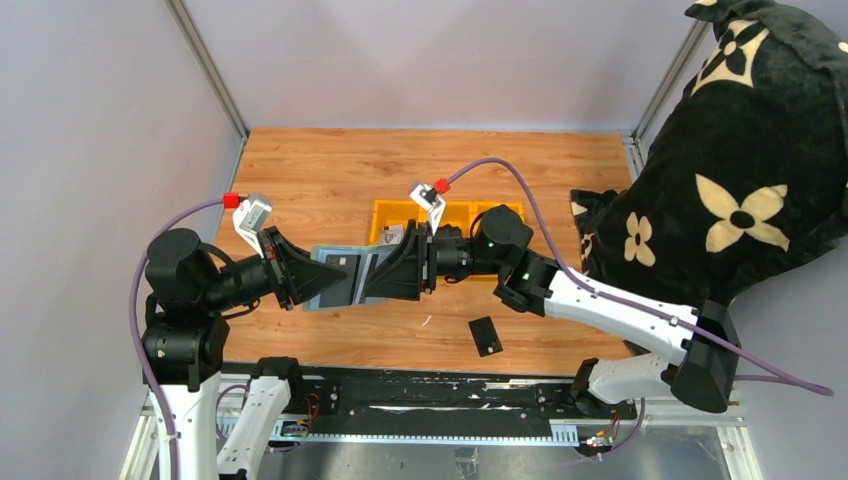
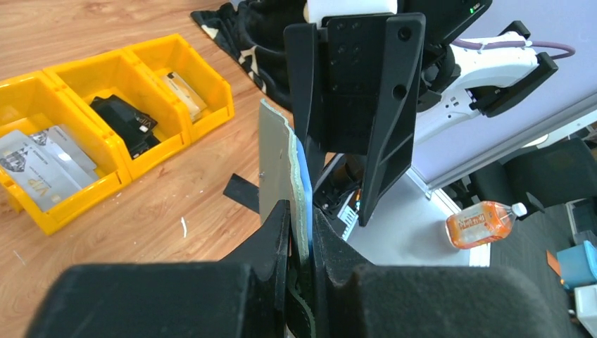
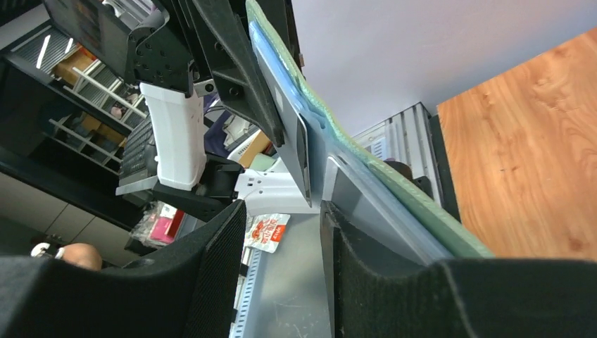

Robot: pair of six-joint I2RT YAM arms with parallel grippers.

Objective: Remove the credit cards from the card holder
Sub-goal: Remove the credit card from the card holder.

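The card holder (image 1: 335,285), pale grey-green, hangs open above the table between both arms. My left gripper (image 1: 305,278) is shut on its left edge; in the left wrist view the holder (image 2: 278,162) stands edge-on, pinched between my left gripper's (image 2: 300,215) fingers. My right gripper (image 1: 385,272) is open at the holder's right side. In the right wrist view nothing sits between its fingers (image 3: 281,211), and the holder (image 3: 366,169) runs along the outside of one finger. A black credit card (image 1: 485,335) lies flat on the wood. Silvery-grey cards (image 2: 42,169) lie in a yellow bin.
A row of yellow bins (image 1: 450,212) stands just behind the grippers; one holds a few flat black cards (image 2: 127,123). A big black cushion with cream flowers (image 1: 740,180) fills the right side. Metal frame posts mark the table's back corners.
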